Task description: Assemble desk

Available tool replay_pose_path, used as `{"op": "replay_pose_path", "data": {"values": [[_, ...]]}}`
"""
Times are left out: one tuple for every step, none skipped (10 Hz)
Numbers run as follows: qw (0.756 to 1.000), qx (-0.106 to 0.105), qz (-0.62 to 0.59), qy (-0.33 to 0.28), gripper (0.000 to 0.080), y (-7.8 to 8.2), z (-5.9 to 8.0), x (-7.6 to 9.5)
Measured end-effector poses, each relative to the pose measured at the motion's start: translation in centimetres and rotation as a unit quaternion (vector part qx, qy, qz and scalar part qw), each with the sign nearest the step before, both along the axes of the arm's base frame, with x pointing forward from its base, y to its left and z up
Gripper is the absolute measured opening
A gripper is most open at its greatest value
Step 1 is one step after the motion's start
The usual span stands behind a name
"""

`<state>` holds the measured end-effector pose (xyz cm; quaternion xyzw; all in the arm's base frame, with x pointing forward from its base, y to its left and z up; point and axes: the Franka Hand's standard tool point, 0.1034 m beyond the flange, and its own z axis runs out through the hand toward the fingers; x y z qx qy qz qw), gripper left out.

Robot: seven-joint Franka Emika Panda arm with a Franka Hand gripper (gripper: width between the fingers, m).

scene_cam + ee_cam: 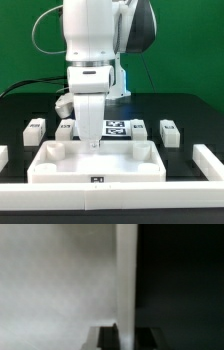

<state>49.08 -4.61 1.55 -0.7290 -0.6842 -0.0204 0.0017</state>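
Observation:
The white desk tabletop (95,165) lies flat near the front of the black table, rim up, with raised sockets at its corners. My gripper (93,141) reaches straight down onto the middle of its far rim. In the wrist view the gripper (126,332) straddles the thin upright rim (125,274), one dark finger (107,338) over the panel's white inside and the other over the black table, both pressed against the rim. Short square tagged legs lie behind the tabletop: two at the exterior view's left (35,128) (65,127) and two at its right (140,129) (168,131).
The marker board (116,127) lies behind the tabletop, between the legs. Long low white border rails run along the front (100,184) and up the exterior view's right side (210,160); a rail end shows at the left (3,156). A green backdrop stands behind.

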Motion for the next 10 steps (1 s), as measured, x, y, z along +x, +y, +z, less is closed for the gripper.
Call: {"op": "replay_pose_path", "data": {"values": [[1.0, 0.0, 0.0, 0.0, 0.0054, 0.0, 0.0, 0.0], [1.0, 0.0, 0.001, 0.001, 0.0054, 0.1, 0.0, 0.1], [1.0, 0.003, 0.008, -0.002, 0.0054, 0.7, 0.3, 1.3], [1.0, 0.008, 0.01, -0.007, 0.0054, 1.9, 0.0, 2.1], [1.0, 0.012, 0.011, -0.002, 0.0054, 3.1, 0.0, 2.5], [1.0, 0.014, 0.016, 0.012, 0.0055, 4.0, 0.0, 2.6], [1.0, 0.017, 0.012, 0.021, 0.0055, 5.0, 0.0, 2.6], [0.999, 0.019, 0.014, 0.021, 0.0055, 6.2, 0.0, 2.7], [0.999, 0.02, 0.017, 0.023, 0.0055, 7.2, 0.0, 2.7], [0.999, 0.02, 0.014, 0.023, 0.0055, 7.3, 0.0, 2.7]]}}
